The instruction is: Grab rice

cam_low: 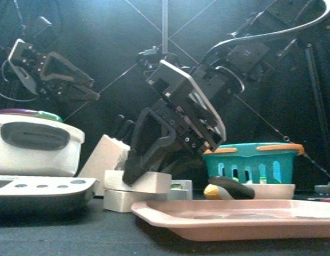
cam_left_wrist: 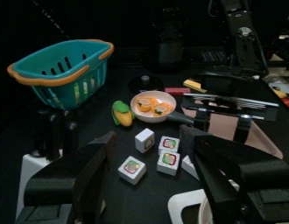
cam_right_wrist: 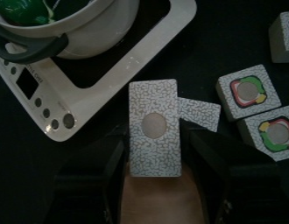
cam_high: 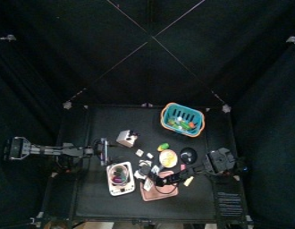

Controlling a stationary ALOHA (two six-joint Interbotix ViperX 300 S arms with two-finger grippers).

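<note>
Straddling the rice block (cam_right_wrist: 154,129), the right gripper (cam_right_wrist: 155,175) has its jaws spread, one on each long side of the pale speckled slab, with no gaps showing; that stance looks chosen to pinch the block across its narrow width. The block lies flat on another white block just beside the scale (cam_right_wrist: 106,74), whose white platform carries a bowl (cam_right_wrist: 65,26) of green stuff. A smaller speckled piece (cam_right_wrist: 196,111) touches the block on the side away from the scale, and beyond it sit sushi blocks (cam_right_wrist: 244,93), so the approach from above probably avoids knocking those neighbours. In the front view the right arm slants steeply down toward the white blocks next to the scale, with a pink tray (cam_low: 248,218) in front and a teal basket (cam_low: 255,160) farther off. The left gripper (cam_left_wrist: 153,179) rests away from the scale with jaws apart, holding nothing. I judge the grasp already made.
</note>
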